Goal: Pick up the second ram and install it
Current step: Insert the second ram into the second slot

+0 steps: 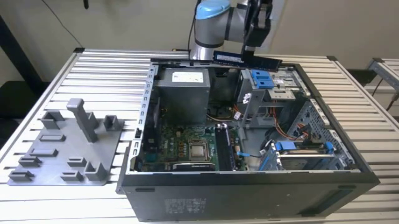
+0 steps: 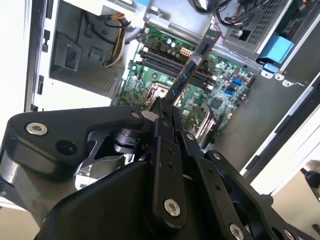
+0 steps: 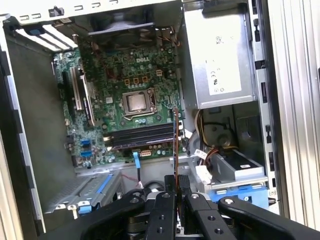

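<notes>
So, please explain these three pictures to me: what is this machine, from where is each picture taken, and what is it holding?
It is one robot arm reaching over an open computer case on a slatted table. The exterior view looks from outside. Both wrist views ride on the arm and look past its end effector into the case. The end effector is shut on a ram, a slim memory stick, held over the case. A grey tray lies beside the case.

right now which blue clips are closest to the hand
The blue pair at the far end of the case, under the hand holding the memory stick; the other blue clip sits near the front.
</notes>
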